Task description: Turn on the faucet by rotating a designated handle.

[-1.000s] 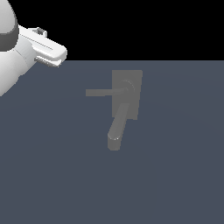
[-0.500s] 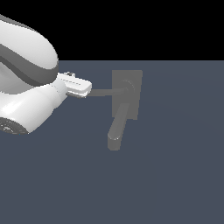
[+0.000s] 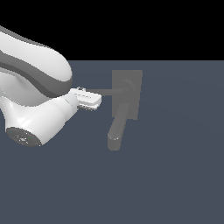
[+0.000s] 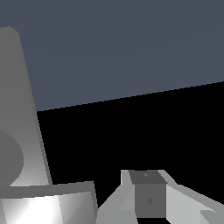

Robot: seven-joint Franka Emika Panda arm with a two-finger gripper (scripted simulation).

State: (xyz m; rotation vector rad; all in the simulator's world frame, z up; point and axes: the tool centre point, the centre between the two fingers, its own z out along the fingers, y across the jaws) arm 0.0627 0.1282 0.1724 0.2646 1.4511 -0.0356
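One arm, one faucet [image 3: 127,94] on a flat grey-blue tabletop [image 3: 175,175].

Exterior view: back plate sits right of centre. Thick spout [image 3: 118,130] runs down from the plate toward the camera, rounded tip at its low end. Handle [image 3: 113,91] is the thin bar reaching from the plate's round hub toward the exterior view's left. The white arm fills the exterior view's left side; its fingers [image 3: 89,99] sit at the free end of the handle, touching it or just beside it. I cannot tell which. The fingertips are hidden behind the hand body, so whether they are released or clenched I cannot tell.

Wrist view: one grey-padded finger [image 4: 148,197] shows at the frame edge. The plate [image 4: 19,109] stands close by, with its hub [image 4: 8,159] and a bright grey slab [image 4: 48,203] that is probably part of the faucet. No second finger shows, so no gap can be read here either.

Step in hand, by my judgement: approach done or nearly so, contact with the handle's end being set up. Next move calls for a firm bearing on the bar near its tip, then a sweep around the hub, keeping off the spout.
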